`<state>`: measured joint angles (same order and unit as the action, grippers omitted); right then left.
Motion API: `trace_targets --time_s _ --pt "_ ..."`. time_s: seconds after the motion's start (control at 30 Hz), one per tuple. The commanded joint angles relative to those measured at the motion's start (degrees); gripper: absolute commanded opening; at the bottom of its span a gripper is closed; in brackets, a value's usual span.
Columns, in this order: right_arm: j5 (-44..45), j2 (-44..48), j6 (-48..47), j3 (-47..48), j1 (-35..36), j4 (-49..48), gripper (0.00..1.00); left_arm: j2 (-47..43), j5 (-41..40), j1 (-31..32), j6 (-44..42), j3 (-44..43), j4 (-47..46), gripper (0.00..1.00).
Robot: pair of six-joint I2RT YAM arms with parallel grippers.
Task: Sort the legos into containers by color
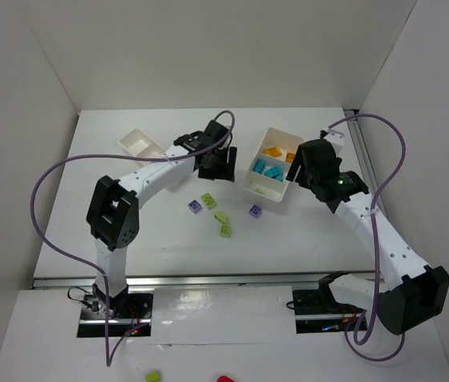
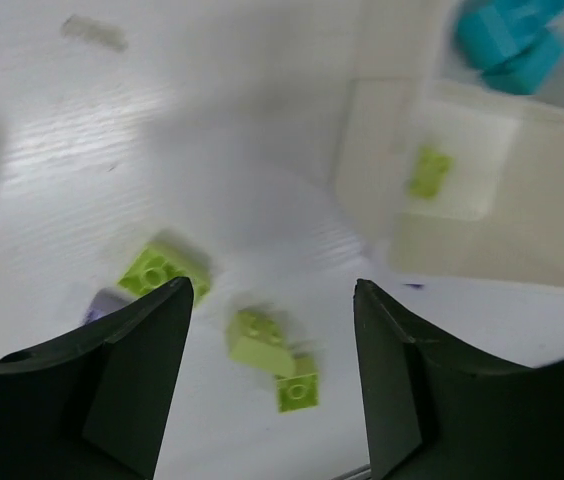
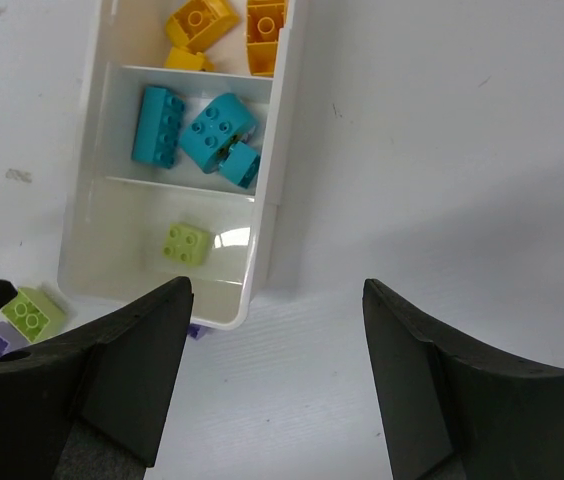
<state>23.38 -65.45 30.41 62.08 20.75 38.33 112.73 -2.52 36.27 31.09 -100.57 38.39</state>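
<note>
The larger white tray (image 1: pixel 250 180) holds orange bricks (image 3: pixel 202 20) in its far section, cyan bricks (image 3: pixel 220 128) in the middle and one lime brick (image 3: pixel 187 243) in the near section. Loose on the table are three lime bricks (image 1: pixel 208 200), (image 1: pixel 221 216), (image 1: pixel 226 231) and two purple bricks (image 1: pixel 196 206), (image 1: pixel 255 210). My left gripper (image 1: pixel 218 167) is open and empty above the table left of the tray, with lime bricks (image 2: pixel 260 340) below it. My right gripper (image 1: pixel 298 169) is open and empty, just right of the tray.
The smaller white tray (image 1: pixel 139 143) stands at the back left and looks empty. White walls enclose the table on three sides. Purple cables loop over both arms.
</note>
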Motion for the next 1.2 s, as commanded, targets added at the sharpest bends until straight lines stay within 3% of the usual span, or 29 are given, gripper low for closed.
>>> trace_targets --time_s 0.0,0.37,0.73,1.1,1.17 --pt "0.71 0.94 0.44 -0.65 0.43 -1.85 0.76 -1.28 -3.36 -2.08 4.94 7.22 1.34 0.75" --pt "-0.34 1.55 0.44 -1.18 0.43 -1.85 0.76 -2.42 -7.06 -1.55 9.34 16.02 -1.92 0.75" --pt "-0.88 0.94 -0.09 -1.09 0.43 -1.85 0.76 1.08 -6.45 -1.55 6.71 13.92 -3.59 0.70" --pt "-0.88 0.94 -0.09 -1.09 0.43 -1.85 0.76 4.08 -6.70 -1.55 7.23 13.04 -2.44 0.73" --pt "-0.88 0.94 -0.09 -1.09 0.43 -1.85 0.76 4.61 -5.22 -1.55 6.71 13.04 -2.44 0.69"
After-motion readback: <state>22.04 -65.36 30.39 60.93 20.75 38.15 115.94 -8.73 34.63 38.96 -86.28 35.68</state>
